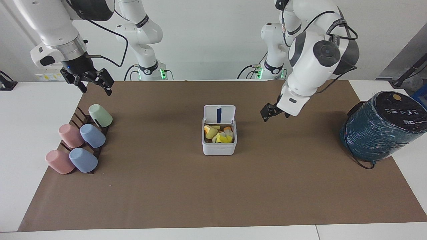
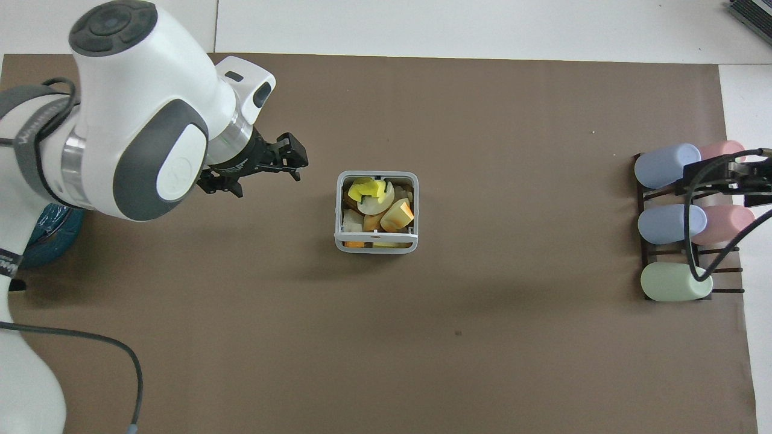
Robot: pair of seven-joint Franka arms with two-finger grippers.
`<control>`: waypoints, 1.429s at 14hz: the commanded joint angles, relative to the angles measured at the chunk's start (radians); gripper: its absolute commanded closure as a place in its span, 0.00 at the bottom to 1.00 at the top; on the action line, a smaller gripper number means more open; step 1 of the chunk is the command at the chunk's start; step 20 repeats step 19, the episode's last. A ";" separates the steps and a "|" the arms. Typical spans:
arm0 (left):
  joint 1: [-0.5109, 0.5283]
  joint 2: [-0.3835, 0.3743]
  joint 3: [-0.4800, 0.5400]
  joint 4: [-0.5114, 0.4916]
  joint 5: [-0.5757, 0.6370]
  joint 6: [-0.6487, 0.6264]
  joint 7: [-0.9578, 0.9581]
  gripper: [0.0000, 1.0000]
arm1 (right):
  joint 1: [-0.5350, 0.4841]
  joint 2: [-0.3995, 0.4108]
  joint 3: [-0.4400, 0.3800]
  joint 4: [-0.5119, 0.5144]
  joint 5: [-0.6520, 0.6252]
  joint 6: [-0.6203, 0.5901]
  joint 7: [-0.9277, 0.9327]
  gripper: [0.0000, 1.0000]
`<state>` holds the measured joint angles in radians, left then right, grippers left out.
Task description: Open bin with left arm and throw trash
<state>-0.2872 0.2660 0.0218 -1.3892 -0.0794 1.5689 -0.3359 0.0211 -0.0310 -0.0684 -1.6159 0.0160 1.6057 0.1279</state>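
With the trash (image 1: 218,134) already deposited in the bin (image 1: 219,148), the left gripper (image 1: 274,112) was held empty, fingers wide, over the mat beside it, while the right gripper (image 1: 89,81) was parked, fingers spread, above the cups (image 1: 80,141).

honestly not much you can actually read here. the bin (image 1: 219,146) has a tiny grey line of print on its front wall, and the dark top of the teal wrapped cylinder (image 1: 380,133) has a row of little white icons plus a small orange round sticker, but none of it can be made out. the grey strap (image 2: 30,129) around the left arm (image 2: 120,120) carries white lettering in the overhead view, but it's cut off by the arm's curve and i can't make out a word.
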 commanded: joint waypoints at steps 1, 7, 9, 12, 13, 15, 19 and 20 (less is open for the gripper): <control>0.092 -0.062 -0.011 -0.008 0.049 -0.072 0.165 0.00 | 0.000 -0.030 0.002 -0.035 -0.017 0.008 -0.033 0.00; 0.241 -0.135 -0.011 -0.027 0.095 -0.102 0.343 0.00 | 0.000 -0.030 0.004 -0.033 -0.044 0.011 -0.106 0.00; 0.250 -0.142 -0.011 -0.027 0.115 -0.107 0.380 0.00 | 0.000 -0.030 0.004 -0.033 -0.042 0.014 -0.105 0.00; 0.252 -0.159 -0.011 -0.027 0.116 -0.119 0.382 0.00 | 0.000 -0.030 0.004 -0.035 -0.041 0.019 -0.099 0.00; 0.252 -0.163 -0.011 -0.025 0.115 -0.128 0.383 0.00 | 0.000 -0.030 0.004 -0.033 -0.039 0.017 -0.099 0.00; 0.252 -0.174 -0.013 -0.025 0.115 -0.141 0.384 0.00 | 0.000 -0.030 0.004 -0.033 -0.039 0.019 -0.099 0.00; 0.249 -0.189 -0.014 -0.027 0.113 -0.153 0.384 0.00 | 0.000 -0.030 0.004 -0.035 -0.039 0.019 -0.099 0.00; 0.249 -0.189 -0.014 -0.027 0.113 -0.153 0.384 0.00 | 0.000 -0.030 0.004 -0.035 -0.039 0.019 -0.099 0.00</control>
